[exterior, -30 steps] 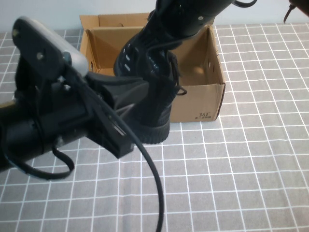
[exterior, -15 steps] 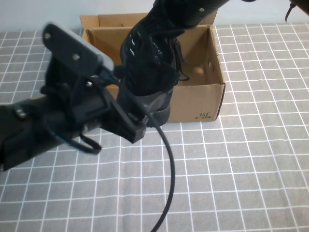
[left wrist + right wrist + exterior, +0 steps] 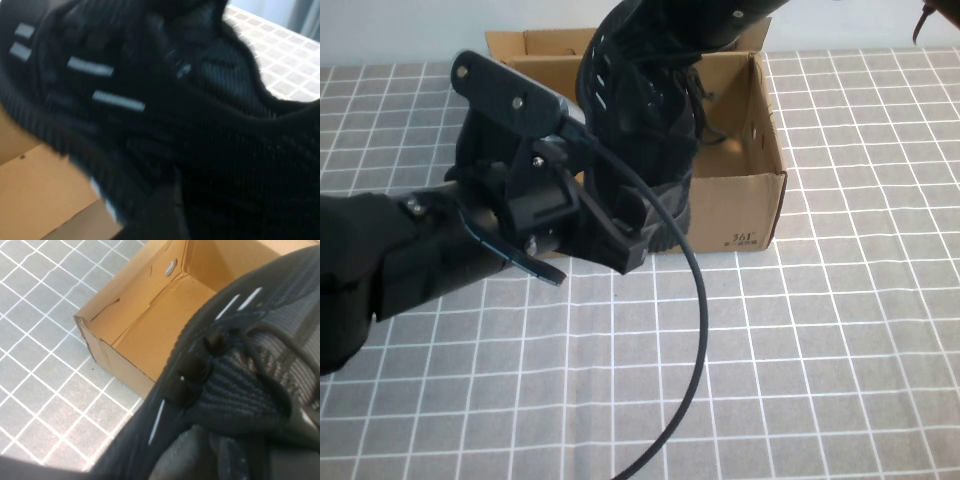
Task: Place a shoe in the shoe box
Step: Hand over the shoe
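Black shoe (image 3: 638,130) held tilted over the front wall of the brown shoe box (image 3: 745,205) at 12 o'clock, right gripper (image 3: 720,20) clamped on its upper, left gripper (image 3: 620,225) at 9 o'clock beside the sole, fingers apart, grey checked table (image 3: 820,350) beneath.

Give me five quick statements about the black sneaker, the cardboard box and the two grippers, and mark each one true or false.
1. The brown cardboard shoe box stands open on the grey checked tablecloth. True.
2. The black knit sneaker lies flat on the box floor. False: it hangs tilted over the box's front wall.
3. The left gripper is open, in front of the box beside the shoe's sole. True.
4. The right gripper hovers empty. False: it is shut on the shoe, above the box.
5. The shoe has red laces. False: they are black.
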